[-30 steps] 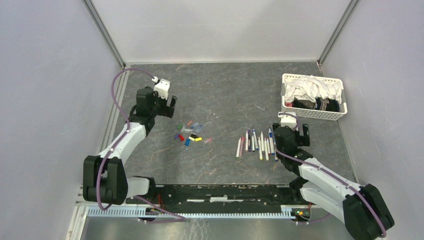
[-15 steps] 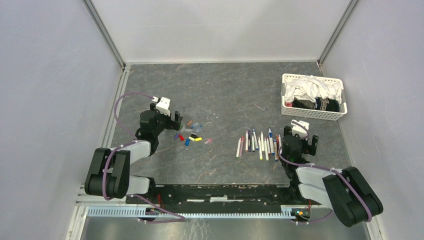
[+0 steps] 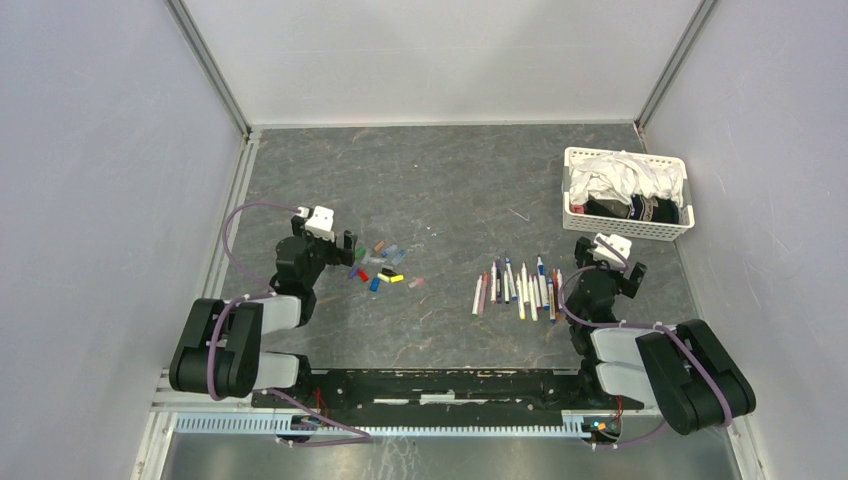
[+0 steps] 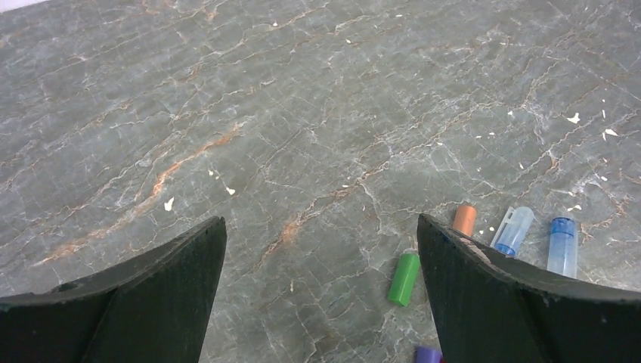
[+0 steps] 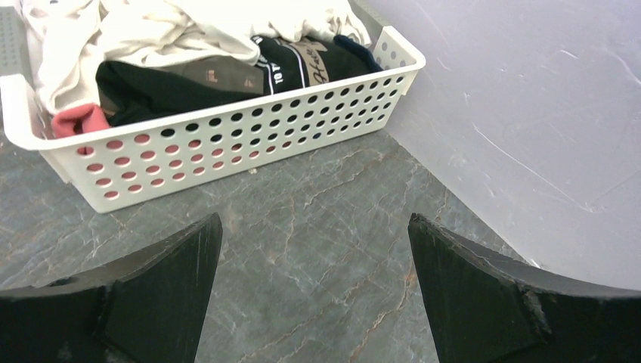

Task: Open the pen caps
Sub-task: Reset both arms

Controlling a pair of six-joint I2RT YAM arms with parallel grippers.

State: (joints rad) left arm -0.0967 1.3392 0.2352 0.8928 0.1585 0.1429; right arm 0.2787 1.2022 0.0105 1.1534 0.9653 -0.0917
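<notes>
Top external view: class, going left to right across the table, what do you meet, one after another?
left gripper → pen caps → pens → right gripper

Both arms (image 3: pixel 282 308) pair glossy black joint blocks with pale grey-white link shells. A purple cable (image 3: pixel 232 225) loops out behind the left end effector (image 4: pixel 321 221) and runs down the arm. A second purple cable (image 3: pixel 562 295) trails behind the right end effector (image 5: pixel 314 219). A white boxy camera housing (image 3: pixel 320 221) sits just behind each end effector. The fingers (image 4: pixel 143 302) are matte black wedges with lightly scuffed, speckled edges.
</notes>
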